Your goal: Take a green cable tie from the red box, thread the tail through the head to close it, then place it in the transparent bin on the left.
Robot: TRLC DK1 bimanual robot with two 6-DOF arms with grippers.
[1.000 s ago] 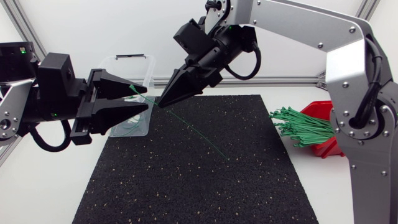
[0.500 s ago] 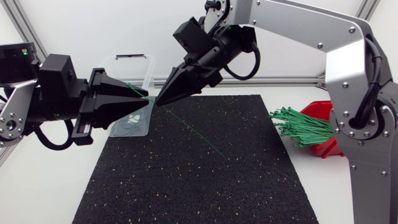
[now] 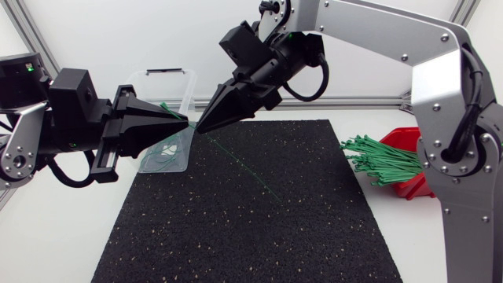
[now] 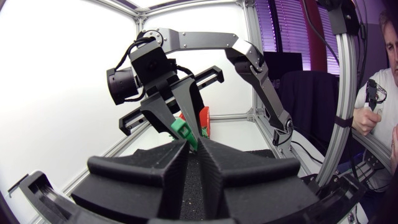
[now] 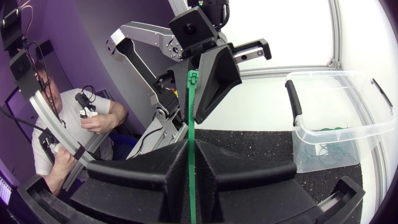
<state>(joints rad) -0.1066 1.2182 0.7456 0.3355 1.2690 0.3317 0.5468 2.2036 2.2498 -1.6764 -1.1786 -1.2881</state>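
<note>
Over the black mat [image 3: 259, 220], upper left of the frame, left gripper [image 3: 186, 124] and right gripper [image 3: 199, 130] fingers pinch the green cable tie [image 5: 191, 124]; uneven pulling could slip it free.

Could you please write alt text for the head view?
The left gripper and right gripper meet tip to tip above a black mat, the right pinching a green cable tie whose tail slants down. Behind stands a transparent bin; a red box holds more ties.
</note>
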